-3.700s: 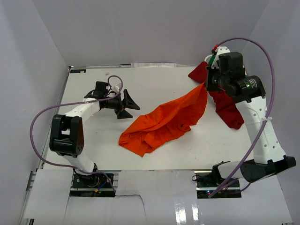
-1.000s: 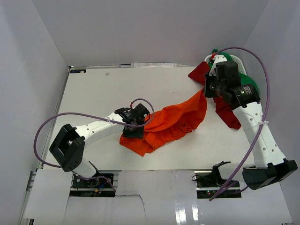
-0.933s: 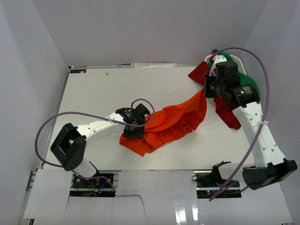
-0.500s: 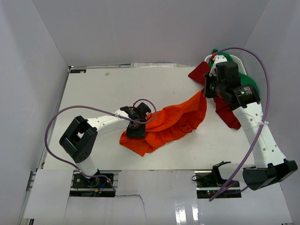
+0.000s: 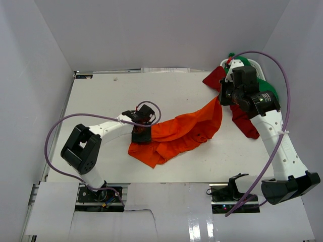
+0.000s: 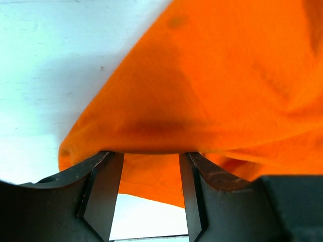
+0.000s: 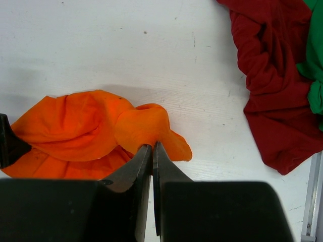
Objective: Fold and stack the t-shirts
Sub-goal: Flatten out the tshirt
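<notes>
Pinching orange shirt (image 7: pixel 91 126), right hand (image 7: pixel 152 147) clamped, left hand (image 6: pixel 149 155) jaws apart

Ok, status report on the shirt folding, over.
Right gripper shut on orange t-shirt, right end. Left gripper open at its left edge. Shirt bunched mid-table, unfolded. Dark red t-shirt and green t-shirt heaped beside right arm.

Three t-shirts (image 5: pixel 166 143) lie on one white table (image 5: pixel 101 96): one orange t-shirt (image 5: pixel 184 131) at the centre, one dark red t-shirt (image 5: pixel 246 120) toward two o'clock, and one green t-shirt (image 5: pixel 269 91) there too, seemingly a single garment, though the right arm (image 5: pixel 280 146) hides most of it. Two arms (image 5: pixel 108 129) enter from seven and five o'clock, with two grippers, the left gripper (image 6: pixel 150 191) and the right gripper (image 7: pixel 152 166), and two purple cables (image 5: pixel 288 85).
</notes>
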`<state>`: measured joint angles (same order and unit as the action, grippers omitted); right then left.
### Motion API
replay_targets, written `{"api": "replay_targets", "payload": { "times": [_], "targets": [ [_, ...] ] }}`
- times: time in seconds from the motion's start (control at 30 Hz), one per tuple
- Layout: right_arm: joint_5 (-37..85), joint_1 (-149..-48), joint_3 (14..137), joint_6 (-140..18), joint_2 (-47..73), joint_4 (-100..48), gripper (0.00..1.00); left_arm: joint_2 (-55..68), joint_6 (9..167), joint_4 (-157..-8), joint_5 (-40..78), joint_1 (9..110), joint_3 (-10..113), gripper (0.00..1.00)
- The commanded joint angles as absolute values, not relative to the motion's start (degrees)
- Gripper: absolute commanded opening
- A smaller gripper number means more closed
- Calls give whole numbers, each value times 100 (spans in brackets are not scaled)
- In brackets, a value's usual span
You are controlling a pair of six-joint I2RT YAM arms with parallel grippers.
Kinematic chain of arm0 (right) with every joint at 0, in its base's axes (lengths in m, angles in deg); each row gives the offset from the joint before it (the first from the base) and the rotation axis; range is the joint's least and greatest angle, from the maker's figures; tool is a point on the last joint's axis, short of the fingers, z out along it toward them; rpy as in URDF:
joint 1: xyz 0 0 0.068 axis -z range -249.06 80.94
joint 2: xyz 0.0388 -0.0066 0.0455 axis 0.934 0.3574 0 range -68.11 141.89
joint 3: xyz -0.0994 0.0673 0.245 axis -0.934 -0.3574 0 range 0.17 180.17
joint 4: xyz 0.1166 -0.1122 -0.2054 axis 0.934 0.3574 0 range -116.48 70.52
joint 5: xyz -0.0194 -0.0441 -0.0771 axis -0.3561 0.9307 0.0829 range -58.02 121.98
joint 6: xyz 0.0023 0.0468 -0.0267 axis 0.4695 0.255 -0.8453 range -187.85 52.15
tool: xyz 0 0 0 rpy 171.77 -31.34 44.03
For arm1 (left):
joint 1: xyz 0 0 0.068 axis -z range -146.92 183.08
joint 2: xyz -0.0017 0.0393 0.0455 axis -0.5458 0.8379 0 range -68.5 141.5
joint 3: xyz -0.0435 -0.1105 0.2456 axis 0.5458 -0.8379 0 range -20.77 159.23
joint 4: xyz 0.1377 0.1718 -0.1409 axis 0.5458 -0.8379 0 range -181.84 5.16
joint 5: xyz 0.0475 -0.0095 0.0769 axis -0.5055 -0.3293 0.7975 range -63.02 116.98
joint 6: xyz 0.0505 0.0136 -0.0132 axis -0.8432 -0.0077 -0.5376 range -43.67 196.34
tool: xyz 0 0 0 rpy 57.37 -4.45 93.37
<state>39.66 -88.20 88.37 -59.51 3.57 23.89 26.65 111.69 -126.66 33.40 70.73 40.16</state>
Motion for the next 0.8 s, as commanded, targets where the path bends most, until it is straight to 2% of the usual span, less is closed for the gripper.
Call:
{"api": "replay_targets", "payload": {
  "times": [0.0,0.2,0.37,0.77],
  "targets": [
    [3901,-8805,8762,-6038,238,2116,8,2501,11114,-12553,3269,6956,3979,58],
    [3875,-8805,8735,-6056,246,2116,8,2545,11123,-12527,3217,6850,3935,57],
    [3857,-8805,8700,-6073,211,2081,8,2800,11114,-12465,2998,6850,3909,40],
    [3840,-8805,8700,-6082,194,2090,8,2871,11114,-12509,3137,6850,3882,37]
  ]
}}
